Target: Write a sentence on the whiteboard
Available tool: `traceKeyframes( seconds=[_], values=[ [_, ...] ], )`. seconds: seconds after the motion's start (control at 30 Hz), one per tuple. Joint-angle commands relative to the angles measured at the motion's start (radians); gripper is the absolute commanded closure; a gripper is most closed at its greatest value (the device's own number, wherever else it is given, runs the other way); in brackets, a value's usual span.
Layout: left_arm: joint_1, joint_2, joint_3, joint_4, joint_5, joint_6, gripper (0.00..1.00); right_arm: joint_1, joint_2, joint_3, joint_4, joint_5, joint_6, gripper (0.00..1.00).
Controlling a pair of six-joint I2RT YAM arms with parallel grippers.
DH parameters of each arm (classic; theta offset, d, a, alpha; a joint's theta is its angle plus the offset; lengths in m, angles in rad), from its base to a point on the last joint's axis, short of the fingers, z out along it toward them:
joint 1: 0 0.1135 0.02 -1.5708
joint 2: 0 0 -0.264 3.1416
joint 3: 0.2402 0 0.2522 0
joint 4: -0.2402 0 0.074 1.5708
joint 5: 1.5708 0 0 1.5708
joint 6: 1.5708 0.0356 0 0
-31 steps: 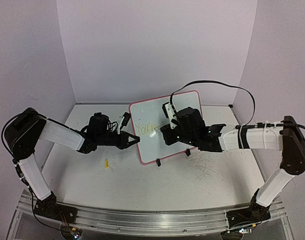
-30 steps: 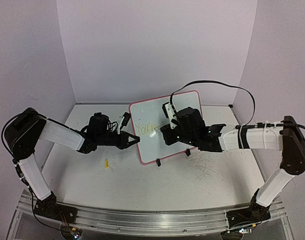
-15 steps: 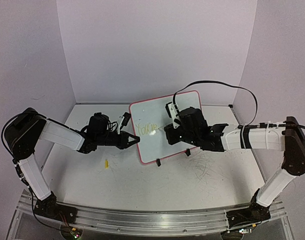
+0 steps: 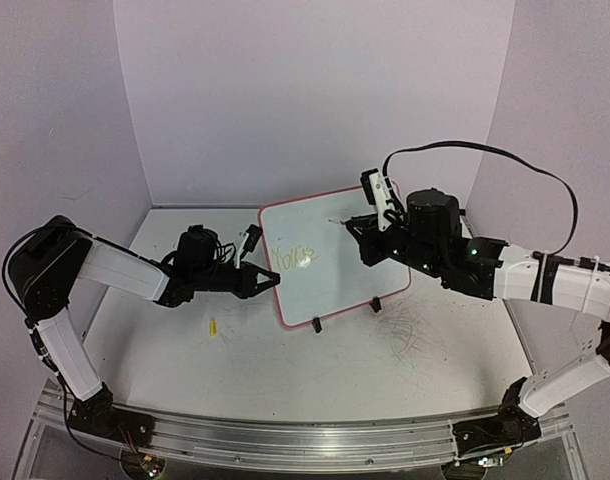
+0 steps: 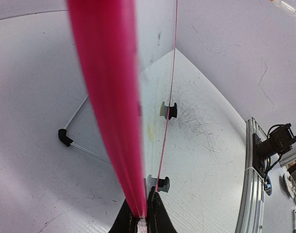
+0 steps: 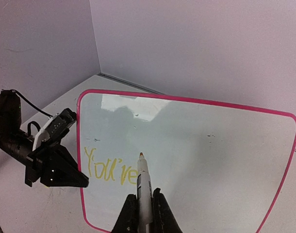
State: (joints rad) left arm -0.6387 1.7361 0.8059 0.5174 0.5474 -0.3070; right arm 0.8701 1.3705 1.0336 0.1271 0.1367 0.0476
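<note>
Standing tilted at centre frame, whiteboard (image 4: 330, 262) with pale-yellow sentence (image 6: 109, 170) reading only "You're" at its lower left, left gripper (image 4: 269, 281) pinched onto its pink left rim, right gripper (image 6: 140, 206) at centre right clamping a marker (image 6: 143, 180), tip pointing at the board.

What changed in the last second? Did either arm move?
The right gripper, which still holds the marker, drew back from the middle of the whiteboard toward its right side and lifted, so the tip is now off the surface. The left gripper stayed clamped on the board's left edge. The board did not shift, and the yellow writing looks the same.
</note>
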Motion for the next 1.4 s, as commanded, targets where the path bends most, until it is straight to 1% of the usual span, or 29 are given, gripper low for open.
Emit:
traceKeyframes(
  seconds=[0.0,0.23,0.43,0.57,0.77,0.97,1.17,1.37],
  values=[
    [-0.012,-0.001,-0.015,-0.145,-0.073,0.060,1.00,-0.008,-0.009,-0.032,0.019,0.001,-0.030,1.00],
    [-0.016,-0.010,-0.018,-0.148,-0.093,0.056,1.00,-0.007,0.050,-0.020,0.017,-0.074,-0.009,1.00],
    [-0.019,-0.005,-0.013,-0.150,-0.103,0.052,1.00,-0.008,0.097,0.002,0.010,-0.093,-0.014,1.00],
    [-0.021,-0.001,-0.011,-0.152,-0.103,0.051,1.00,-0.007,0.113,0.003,0.006,-0.074,-0.009,1.00],
    [-0.021,-0.007,-0.014,-0.157,-0.109,0.054,1.00,-0.011,0.090,-0.019,0.026,0.034,0.005,1.00],
    [-0.021,-0.010,-0.017,-0.158,-0.109,0.056,1.00,-0.022,0.091,-0.025,0.055,0.019,0.015,1.00],
    [-0.021,-0.002,-0.011,-0.160,-0.106,0.062,1.00,-0.023,0.128,0.007,0.066,-0.022,-0.009,1.00],
    [-0.022,-0.001,-0.015,-0.160,-0.106,0.067,1.00,-0.023,0.159,0.036,0.071,0.043,0.009,1.00]
  ],
)
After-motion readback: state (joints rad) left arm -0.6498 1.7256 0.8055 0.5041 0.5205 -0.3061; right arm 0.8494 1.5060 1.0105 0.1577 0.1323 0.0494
